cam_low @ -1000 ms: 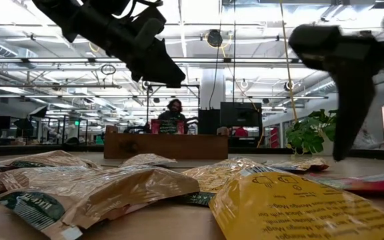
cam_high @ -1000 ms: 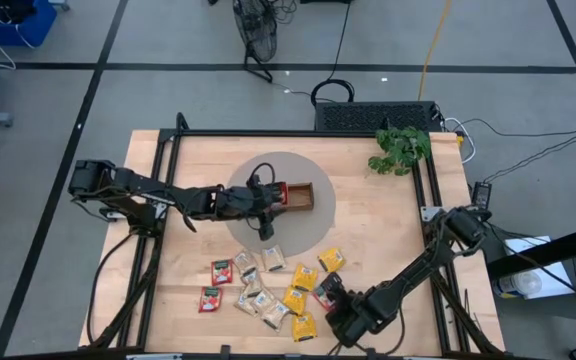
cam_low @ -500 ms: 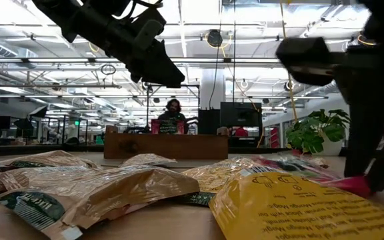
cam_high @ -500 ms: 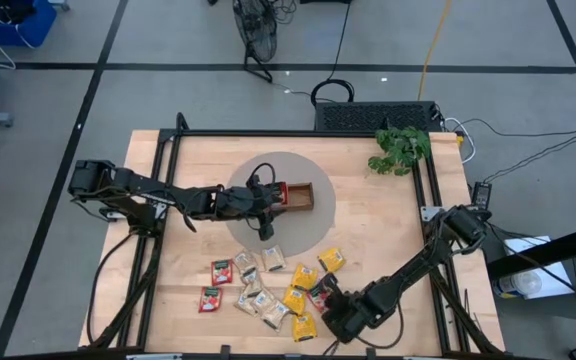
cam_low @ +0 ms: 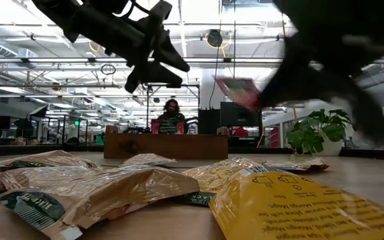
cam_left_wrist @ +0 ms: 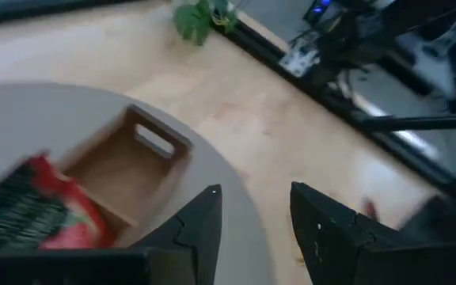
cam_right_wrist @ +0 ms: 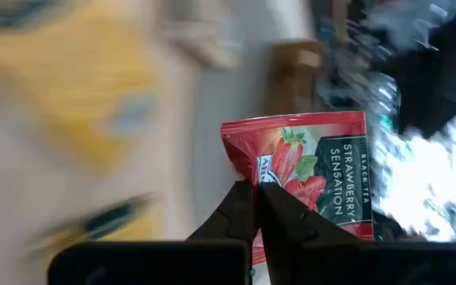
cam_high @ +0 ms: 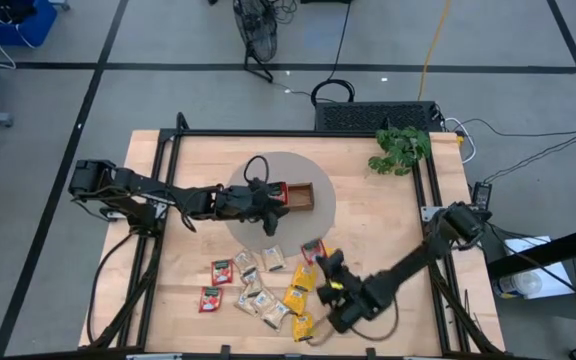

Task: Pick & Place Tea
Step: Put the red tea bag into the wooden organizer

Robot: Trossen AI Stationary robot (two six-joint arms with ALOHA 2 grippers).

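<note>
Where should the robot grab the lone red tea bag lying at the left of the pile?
By an edge of the red tea bag, coming straight down from above. It lies flat on the table a little apart from the other bags, so its left edge is free for the fingers.

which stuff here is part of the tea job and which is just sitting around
Part of the job:
- red sachet shut in the right gripper, lifted
- loose tea sachets on the table
- wooden tray, with the open left gripper over it

Just lying about:
- potted plant
- round grey mat
</note>
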